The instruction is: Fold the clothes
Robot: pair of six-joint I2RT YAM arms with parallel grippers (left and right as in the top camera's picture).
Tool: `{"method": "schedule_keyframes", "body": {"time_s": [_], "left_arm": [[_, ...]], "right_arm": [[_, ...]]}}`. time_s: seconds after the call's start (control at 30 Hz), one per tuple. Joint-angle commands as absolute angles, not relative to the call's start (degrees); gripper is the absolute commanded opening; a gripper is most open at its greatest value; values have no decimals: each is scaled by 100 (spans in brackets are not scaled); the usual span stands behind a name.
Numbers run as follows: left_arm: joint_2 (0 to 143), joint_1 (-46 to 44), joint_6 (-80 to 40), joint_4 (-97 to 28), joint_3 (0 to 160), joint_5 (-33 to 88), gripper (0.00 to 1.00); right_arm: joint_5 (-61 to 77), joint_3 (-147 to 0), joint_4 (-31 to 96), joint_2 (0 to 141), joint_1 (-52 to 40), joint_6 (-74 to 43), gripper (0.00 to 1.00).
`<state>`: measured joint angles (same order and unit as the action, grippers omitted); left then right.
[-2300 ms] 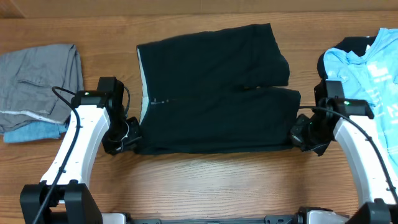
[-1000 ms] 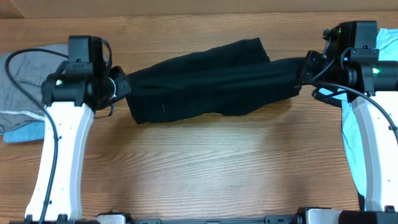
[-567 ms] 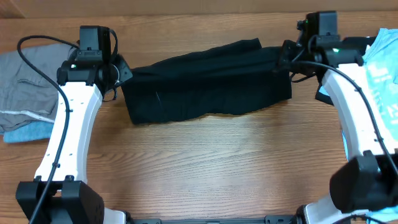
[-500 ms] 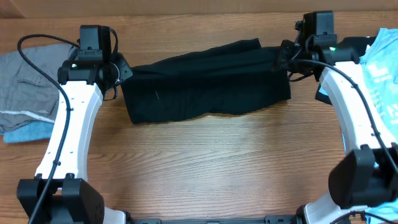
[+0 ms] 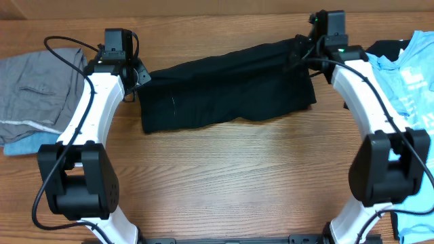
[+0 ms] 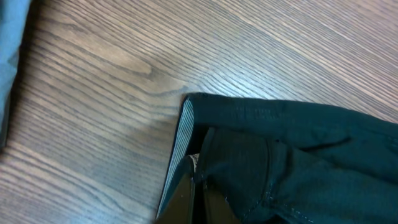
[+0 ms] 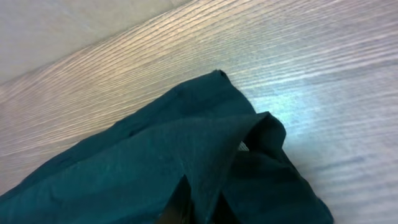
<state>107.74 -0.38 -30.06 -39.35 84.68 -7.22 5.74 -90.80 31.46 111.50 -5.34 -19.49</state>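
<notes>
Tabletop [image 5: 224, 183] wood fills the near side, by the arm bases. Beyond it the black shorts [image 5: 227, 95] lie across the middle as 1 long doubled band. At its far corners the 2 grippers are pressed together on cloth: the left gripper [image 5: 139, 76] pinches the waistband corner, and the right gripper [image 5: 298, 55] pinches the leg end, probably to stretch the upper layer flat and square over the lower. The grey pile [image 5: 34, 95] and the blue T-shirt [image 5: 413, 81] lie out at the sides, apart from the shorts.

The wooden table [image 5: 224, 183] bears black shorts [image 5: 224, 95] centre, grey garment [image 5: 34, 88] left, light blue T-shirt [image 5: 410, 78] right
</notes>
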Motion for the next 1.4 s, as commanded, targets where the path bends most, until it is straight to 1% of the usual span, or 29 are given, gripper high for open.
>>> {"method": "schedule_keyframes", "body": {"time_s": [0.0, 0.2, 0.23, 0.27, 0.3, 0.33, 0.37, 0.4, 0.47, 0.5, 0.57, 0.63, 0.67, 0.7, 0.73, 0.77, 0.8, 0.83, 0.9, 1.03, 1.17, 1.37], "left_arm": [[10888, 36, -2991, -3776, 8600, -1114, 4], [10940, 36, -2974, -3533, 8600, -1111, 4], [10967, 34, -2943, -3507, 8600, -1109, 9], [10969, 34, -2845, -3446, 8600, -1107, 27], [10971, 34, -2711, -3367, 8602, -1111, 78], [10971, 34, -2434, -3323, 8654, -1109, 100], [10971, 34, -2206, -3391, 8781, -1107, 100], [10971, 34, -2010, -3557, 8976, -1116, 100], [10971, 36, -1887, -3924, 9419, -1116, 100], [10971, 36, -1883, -4521, 10134, -958, 100], [10971, 5, -1879, -4814, 10488, -390, 100], [10971, -64, -1881, -4991, 10580, 322, 92], [10995, -108, -1883, -5024, 10575, 504, 88], [11037, -163, -1883, -5041, 10569, 683, 67], [11126, -231, -1883, -5033, 10545, 886, 49], [11229, -292, -1883, -5033, 10543, 1028, 27], [11351, -362, -1883, -5037, 10543, 1118, 8], [11552, -456, -1883, -5057, 10543, 1214, 4], [11990, -620, -1879, -5100, 10543, 1229, 4], [12696, -777, -1881, -5065, 10543, 1227, 4], [12932, -781, -1883, -5024, 10543, 1203, 4], [12936, -781, -1883, -4910, 10543, 1116, 4]], "right_arm": [[346, -9220, 2764, 11504, -631, -1975, 4], [344, -9220, 2558, 11745, -637, -2018, 4], [346, -9220, 2547, 11760, -637, -2018, 4], [346, -9220, 2526, 11764, -637, -2018, 13], [349, -9223, 2473, 11764, -637, -2018, 29], [349, -9223, 2392, 11764, -637, -2016, 65], [349, -9225, 2263, 11760, -637, -2016, 97], [351, -9233, 2180, 11756, -637, -2014, 100], [384, -9238, 2027, 11732, -637, -1981, 100], [576, -9240, 1940, 11629, -613, -1791, 100], [829, -9240, 2027, 11476, -604, -1603, 100], [1122, -9240, 2281, 11249, -604, -1494, 99], [1214, -9238, 2425, 11159, -604, -1492, 93], [1319, -9238, 2558, 11096, -604, -1494, 68], [1424, -9238, 2655, 11067, -604, -1494, 41], [1498, -9238, 2764, 11067, -604, -1494, 16], [1533, -9233, 2895, 11069, -604, -1496, 4], [1533, -9218, 3063, 11091, -607, -1494, 4], [1535, -9185, 3295, 11139, -631, -1492, 4], [1581, -9013, 3208, 11242, -729, -1448, 4], [1944, -8997, 2862, 11629, -869, -1214, 4], [1986, -8997, 2311, 12481, -1199, -1214, 4]]}}
